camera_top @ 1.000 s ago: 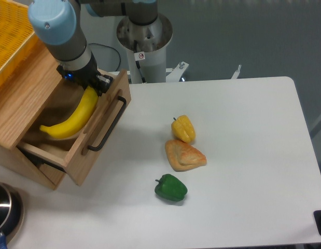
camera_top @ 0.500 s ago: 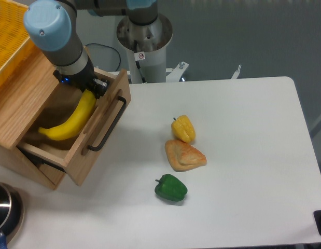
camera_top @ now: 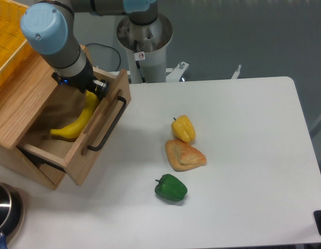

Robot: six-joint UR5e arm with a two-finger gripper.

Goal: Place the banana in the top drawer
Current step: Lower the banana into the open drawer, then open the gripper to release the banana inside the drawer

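Long curved bright-yellow plastic banana [camera_top: 76, 125] lying inside pulled-out light oak top drawer [camera_top: 100, 136] at far left, upper end hidden beneath two-finger gripper [camera_top: 91, 94]. Fingertips concealed by wrist; grip or release impossible to tell.

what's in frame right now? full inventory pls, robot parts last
banana: 1, bright yellow, inside the open top drawer, upper end under the end effector
top drawer: 1, light oak with dark bar handle, pulled open from the wooden cabinet at left
cabinet: 1, light oak, left edge of table
mesh basket: 1, yellow, on top of the cabinet
yellow pepper: 1, yellow, table centre
pastry-like item: 1, tan-orange, just below the yellow pepper
green pepper: 1, green, below the pastry
metal bowl: 1, dark metallic, bottom-left corner, partly cut off
table: 1, white
end effector: 1, dark, over the drawer at the banana's upper end; fingers hidden, grip unclear
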